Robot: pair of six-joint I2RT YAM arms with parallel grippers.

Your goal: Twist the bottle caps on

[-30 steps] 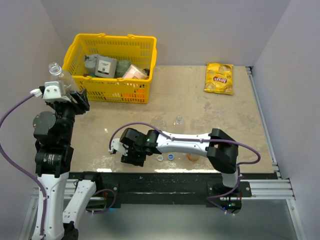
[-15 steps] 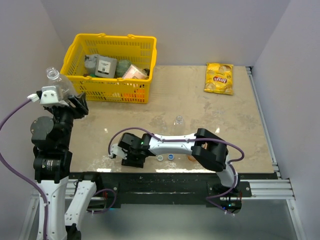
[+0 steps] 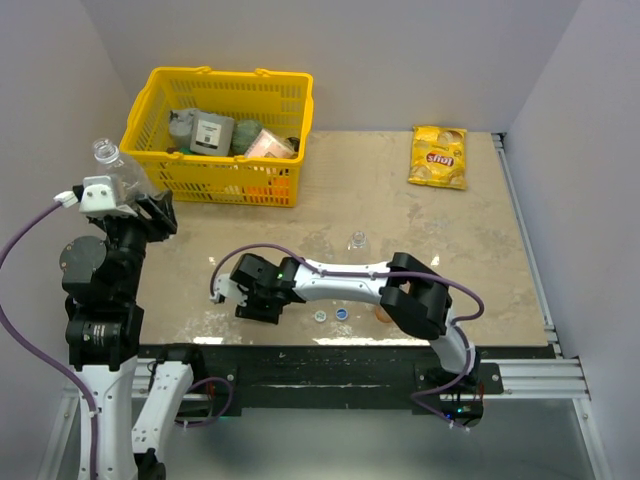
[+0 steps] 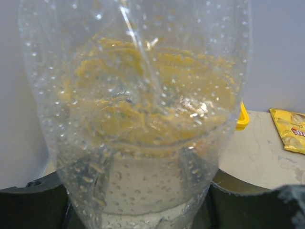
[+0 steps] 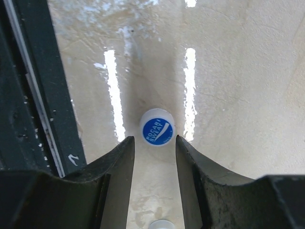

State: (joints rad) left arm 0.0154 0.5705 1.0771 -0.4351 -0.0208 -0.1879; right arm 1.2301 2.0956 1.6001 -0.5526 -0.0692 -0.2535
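Observation:
My left gripper [image 3: 133,187] is shut on a clear bottle [image 3: 110,163] and holds it in the air left of the basket, open neck up. In the left wrist view the wet bottle [image 4: 143,109] fills the frame between my dark fingers [image 4: 248,205]. My right gripper [image 3: 256,303] is low over the table's front left and open. In the right wrist view a blue cap [image 5: 157,127] lies on the table just beyond its open fingertips [image 5: 155,143], untouched. A blue cap [image 3: 342,313] and a whitish cap [image 3: 318,318] lie nearby. A second clear bottle [image 3: 357,241] stands mid-table. An orange bottle [image 3: 384,315] shows beside the right arm.
A yellow basket [image 3: 283,180] of packaged goods stands at the back left. A yellow chips packet [image 3: 438,157] lies at the back right. The black front rail [image 5: 28,95] runs close to my right gripper. A pale cap's edge [image 5: 162,224] shows between the right fingers.
My right gripper has come down a little at the front of the table, its elbow folding in. The left arm has shifted slightly toward the front with the bottle.

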